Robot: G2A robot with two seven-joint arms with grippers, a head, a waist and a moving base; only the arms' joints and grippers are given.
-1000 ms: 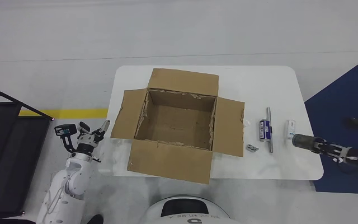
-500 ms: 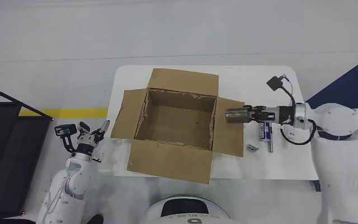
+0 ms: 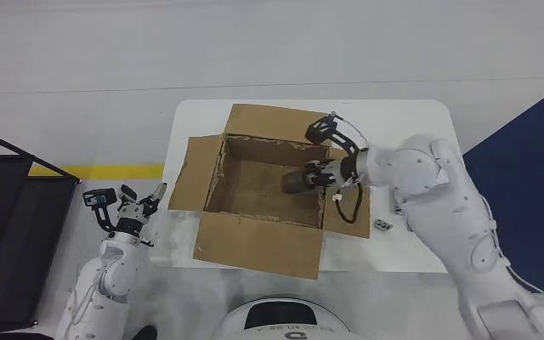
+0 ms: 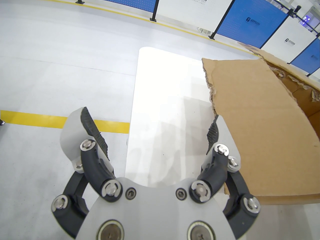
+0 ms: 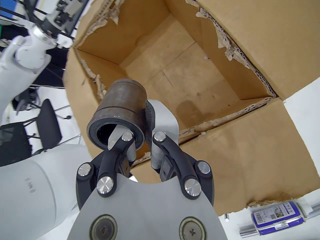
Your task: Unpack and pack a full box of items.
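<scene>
Top view has the right arm lying across the right part of the white table (image 3: 399,127), and it covers most of what rests there. A small grey metal bracket (image 3: 382,224) peeks out below the arm, just beside the right flap of the open brown cardboard box (image 3: 259,242). In the right wrist view a blue-and-white labelled tube (image 5: 277,216) and a thin silver rod (image 5: 248,232) lie together on the table at the lower right corner. The tube overlaps the rod, and the frame edge cuts the rod off.

The right gripper (image 5: 140,122) is nearly closed, pinching the wall of a dark hollow metal cylinder (image 5: 120,108). One finger sits inside the bore and the other finger (image 5: 162,118) presses on the outside. The cylinder hangs over the box's open mouth, close to its right wall in the top view. Whether it touches the box floor is hard to judge.

The left gripper (image 4: 150,128) is spread wide and holds nothing. It sits off the table's left edge at the lower left of the top view, near the box's left flap.
</scene>
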